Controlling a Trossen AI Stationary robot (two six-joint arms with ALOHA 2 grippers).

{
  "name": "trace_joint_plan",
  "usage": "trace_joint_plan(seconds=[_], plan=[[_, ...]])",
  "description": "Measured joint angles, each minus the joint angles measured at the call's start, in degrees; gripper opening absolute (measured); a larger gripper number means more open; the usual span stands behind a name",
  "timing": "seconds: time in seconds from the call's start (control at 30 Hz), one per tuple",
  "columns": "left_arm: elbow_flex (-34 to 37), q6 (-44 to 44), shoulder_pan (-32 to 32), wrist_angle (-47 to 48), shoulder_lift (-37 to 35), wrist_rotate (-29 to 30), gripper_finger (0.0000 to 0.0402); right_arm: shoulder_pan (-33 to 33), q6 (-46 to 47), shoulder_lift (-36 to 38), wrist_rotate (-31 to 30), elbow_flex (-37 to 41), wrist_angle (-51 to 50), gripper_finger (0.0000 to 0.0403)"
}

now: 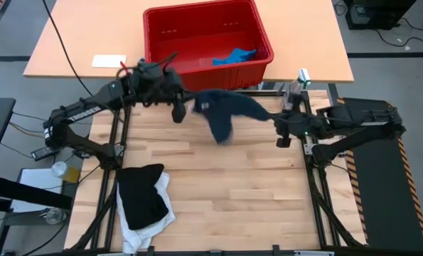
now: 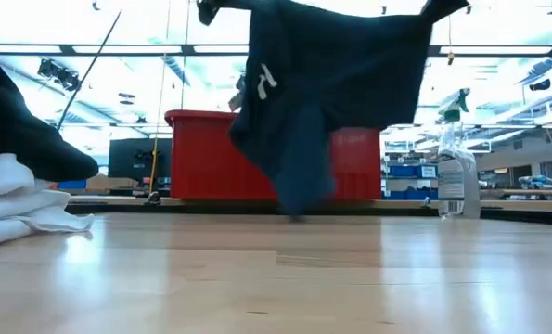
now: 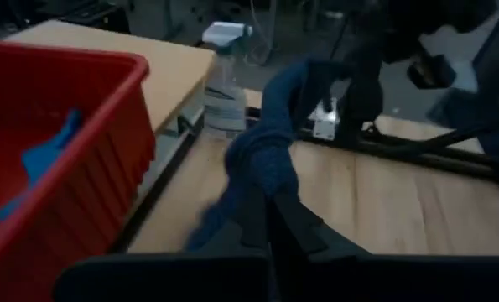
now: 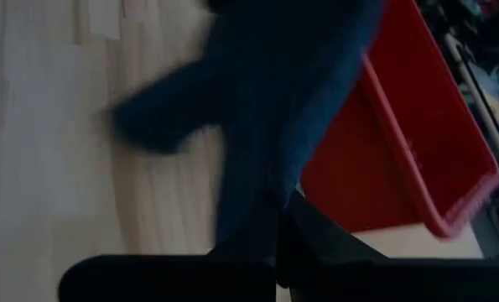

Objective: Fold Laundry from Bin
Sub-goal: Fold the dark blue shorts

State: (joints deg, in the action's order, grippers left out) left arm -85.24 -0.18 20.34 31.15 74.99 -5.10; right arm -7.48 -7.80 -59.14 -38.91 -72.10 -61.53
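My left gripper [image 1: 178, 107] and right gripper [image 1: 278, 122] are each clamped tight on an end of the dark navy garment [image 1: 225, 108], which hangs stretched between them above the table [image 1: 225, 192], its lowest fold hanging clear of the wood. The red bin [image 1: 261, 39] stands just behind, holding the small bright blue garment [image 1: 234, 56]. Bare wood lies in front; the black garment [image 1: 141, 193] sits atop the white one [image 1: 143, 229] at the left front corner, and my fingertips are closed on cloth.

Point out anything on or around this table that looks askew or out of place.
The black garment lies rumpled on the white garment at the table's edge, unfolded. A spray bottle stands beside the laundry work. The navy garment hangs stretched between the left gripper and right gripper.
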Motion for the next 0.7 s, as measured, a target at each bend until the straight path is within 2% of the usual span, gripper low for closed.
trace_joint_plan(seconds=[0.13, 0.27, 0.37, 0.47, 0.57, 0.7], plan=[[-3.4, 0.89, -0.67, 8.67, 2.99, -0.11, 0.0, 1.72, -0.99, -2.53, 5.3, 0.0, 1.55, 0.001], [1.57, -1.53, -6.2, 16.29, 4.21, -0.55, 0.0, 1.51, 1.84, -5.49, 18.03, 1.32, 1.46, 0.001], [8.78, -6.11, -12.75, 15.9, 3.89, -0.54, 0.0, 0.06, 5.02, -8.05, 27.96, 4.15, 1.62, 0.001], [14.98, -10.97, -20.0, 14.09, 3.33, -0.71, 0.0, -2.97, 7.7, -10.09, 34.88, 7.25, 3.26, 0.001], [20.34, -15.1, -25.98, 8.85, 3.39, -0.88, 0.0, -6.47, 9.48, -12.19, 37.03, 10.25, 4.98, 0.001], [26.49, -22.3, -30.53, 1.3, 3.42, -0.86, 0.0, -9.22, 13.17, -14.36, 40.46, 12.55, 8.85, 0.0011]])
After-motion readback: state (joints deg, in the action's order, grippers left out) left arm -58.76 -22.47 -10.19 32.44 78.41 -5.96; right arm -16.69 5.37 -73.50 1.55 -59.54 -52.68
